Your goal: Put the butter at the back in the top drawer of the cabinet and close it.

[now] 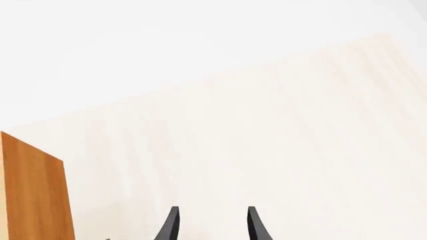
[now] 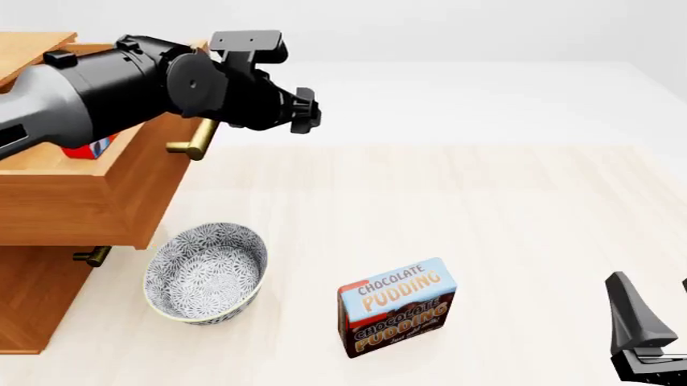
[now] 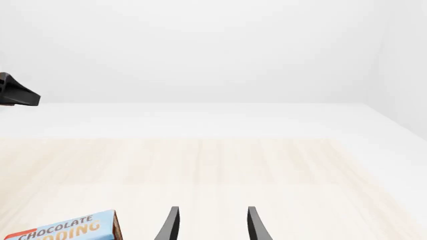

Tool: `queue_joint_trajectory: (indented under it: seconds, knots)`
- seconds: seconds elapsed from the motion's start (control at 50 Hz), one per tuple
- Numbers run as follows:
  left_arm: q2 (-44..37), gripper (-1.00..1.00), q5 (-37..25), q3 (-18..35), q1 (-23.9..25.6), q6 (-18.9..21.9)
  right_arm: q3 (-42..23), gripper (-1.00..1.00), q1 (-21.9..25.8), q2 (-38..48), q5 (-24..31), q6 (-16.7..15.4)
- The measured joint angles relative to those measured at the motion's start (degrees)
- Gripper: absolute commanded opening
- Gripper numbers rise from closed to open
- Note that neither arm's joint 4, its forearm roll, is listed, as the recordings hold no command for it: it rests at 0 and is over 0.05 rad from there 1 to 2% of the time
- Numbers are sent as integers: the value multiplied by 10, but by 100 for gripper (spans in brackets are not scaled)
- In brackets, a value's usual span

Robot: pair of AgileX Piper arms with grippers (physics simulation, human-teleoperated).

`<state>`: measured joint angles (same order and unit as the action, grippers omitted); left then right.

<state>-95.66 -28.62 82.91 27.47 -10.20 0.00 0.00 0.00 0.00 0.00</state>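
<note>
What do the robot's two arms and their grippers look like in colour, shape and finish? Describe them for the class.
The left arm is bulky, rounded and matt black, built of cylindrical segments with a boxy block on top. The right gripper has thin, black, tapering fingers. No cables or markings show.

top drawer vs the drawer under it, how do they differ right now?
The top drawer is pulled out, its inside exposed with the butter in it; the lower drawer sits pushed in. The top drawer's handle juts near the left arm; the lower drawer's handle is tucked beneath. Both have orange-brown wood and brass handles.
</note>
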Motion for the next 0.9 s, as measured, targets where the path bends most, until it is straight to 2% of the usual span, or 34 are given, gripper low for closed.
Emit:
queue_joint_trajectory:
  seconds: [0.9]
  knots:
    - [48, 100, 18, -78, -70, 18, 0, 100, 0, 0, 0, 0]
